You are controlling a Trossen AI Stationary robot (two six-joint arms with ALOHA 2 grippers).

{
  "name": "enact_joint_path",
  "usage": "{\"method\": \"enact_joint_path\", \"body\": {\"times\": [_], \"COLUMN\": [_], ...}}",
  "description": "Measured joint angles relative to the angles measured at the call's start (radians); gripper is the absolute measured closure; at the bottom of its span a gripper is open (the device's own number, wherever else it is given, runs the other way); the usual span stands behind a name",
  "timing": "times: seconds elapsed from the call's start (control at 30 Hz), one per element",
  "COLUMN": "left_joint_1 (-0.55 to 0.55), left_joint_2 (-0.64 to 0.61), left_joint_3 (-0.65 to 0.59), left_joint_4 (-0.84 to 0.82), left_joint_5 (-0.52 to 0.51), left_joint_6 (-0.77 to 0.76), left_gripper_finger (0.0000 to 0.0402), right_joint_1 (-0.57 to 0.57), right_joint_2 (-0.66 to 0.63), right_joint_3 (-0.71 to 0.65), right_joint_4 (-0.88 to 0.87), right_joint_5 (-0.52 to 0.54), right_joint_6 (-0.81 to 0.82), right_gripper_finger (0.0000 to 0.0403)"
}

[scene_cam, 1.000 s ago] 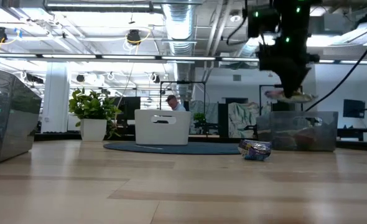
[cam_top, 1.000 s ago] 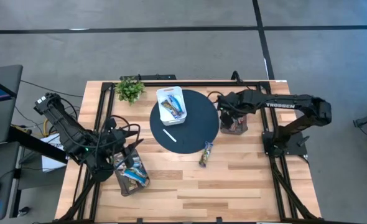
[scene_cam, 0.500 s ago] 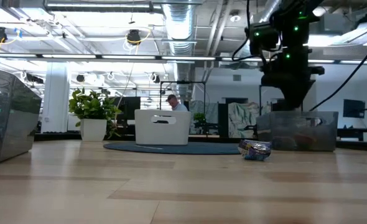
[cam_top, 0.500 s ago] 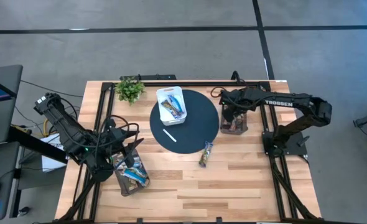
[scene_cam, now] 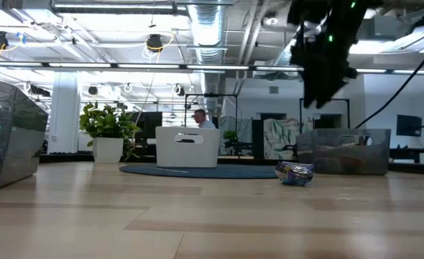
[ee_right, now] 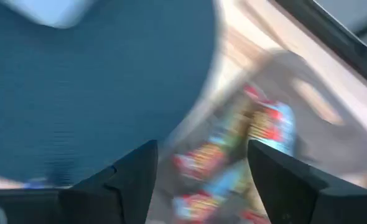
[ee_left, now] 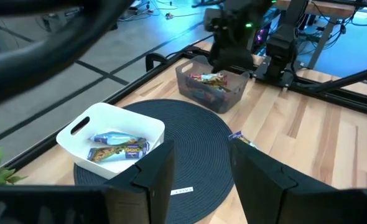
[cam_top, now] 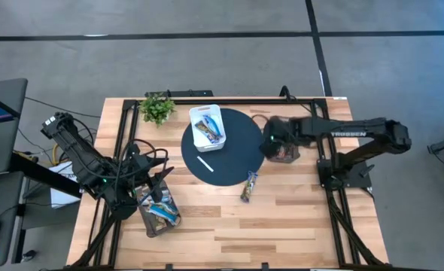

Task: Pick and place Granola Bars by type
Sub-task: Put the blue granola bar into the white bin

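Lone bar (cam_top: 248, 187) by mat (cam_top: 233, 169); white bin (cam_top: 208, 127), plant (cam_top: 157, 108) nearby, prob. unobstructed.

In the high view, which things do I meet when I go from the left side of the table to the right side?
Left end effector over the clear bin of bars → small plant → white tray on the dark round mat → loose granola bar → right end effector at the second clear bin.
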Motion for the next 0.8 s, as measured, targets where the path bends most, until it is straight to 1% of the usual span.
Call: {"method": "enact_joint_path", "body": {"times": [0.1, 0.2, 0.27, 0.43, 0.6, 0.8], "left_joint_1": [0.000, 0.000, 0.000, 0.009, 0.030, 0.050], "left_joint_2": [0.000, 0.000, 0.000, 0.011, 0.049, 0.128], "left_joint_3": [0.000, 0.000, 0.000, 0.000, 0.000, 0.000], "left_joint_4": [0.000, 0.000, -0.001, -0.005, -0.011, -0.007], "left_joint_5": [-0.006, -0.021, -0.033, -0.054, -0.050, -0.019], "left_joint_6": [0.015, 0.027, 0.035, 0.039, 0.039, 0.039], "left_gripper_finger": [0.0251, 0.0251, 0.0251, 0.0251, 0.0251, 0.0251], "right_joint_1": [0.102, 0.195, 0.256, 0.386, 0.446, 0.456], "right_joint_2": [-0.006, -0.001, 0.025, 0.106, 0.237, 0.385], "right_joint_3": [0.000, 0.000, 0.002, 0.001, -0.001, 0.001], "right_joint_4": [0.080, 0.128, 0.162, 0.146, 0.141, 0.161], "right_joint_5": [-0.009, -0.052, -0.075, -0.075, -0.078, -0.132], "right_joint_6": [0.015, 0.021, 0.022, 0.022, 0.040, 0.095], "right_gripper_finger": [0.0162, 0.0164, 0.0164, 0.0164, 0.0164, 0.0164]}}
